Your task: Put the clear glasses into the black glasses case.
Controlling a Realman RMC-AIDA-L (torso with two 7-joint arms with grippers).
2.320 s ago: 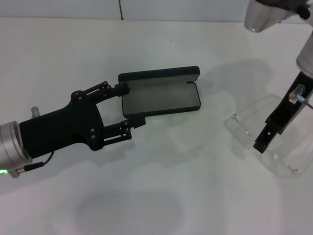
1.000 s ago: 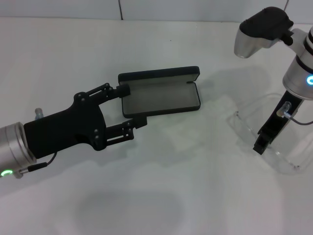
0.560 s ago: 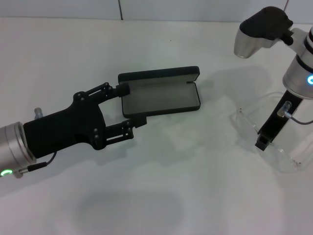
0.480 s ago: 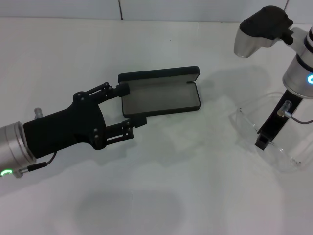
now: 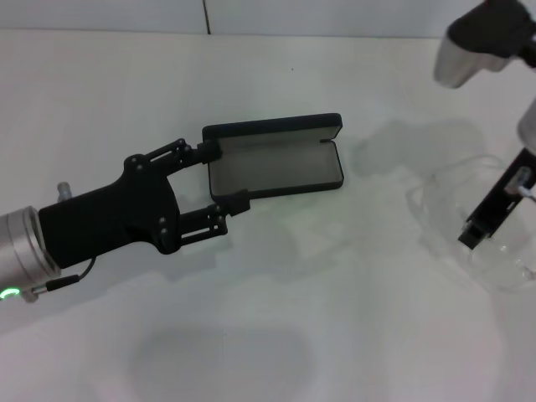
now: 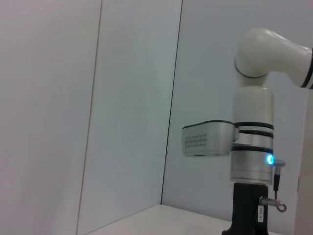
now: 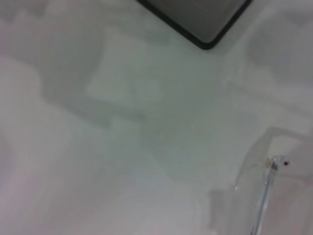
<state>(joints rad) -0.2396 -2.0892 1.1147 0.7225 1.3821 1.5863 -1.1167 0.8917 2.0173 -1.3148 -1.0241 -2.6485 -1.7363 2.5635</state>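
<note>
Fingers of the left gripper (image 5: 222,184) are held open around the near end of the one black glasses case (image 5: 276,159), which is lying open on the table (image 5: 293,318). Farther right, the right gripper (image 5: 473,234) is closing on the single pair of clear glasses (image 5: 469,209). These are probably light, slippery and flexible, so gripping the bridge suits them best.
</note>
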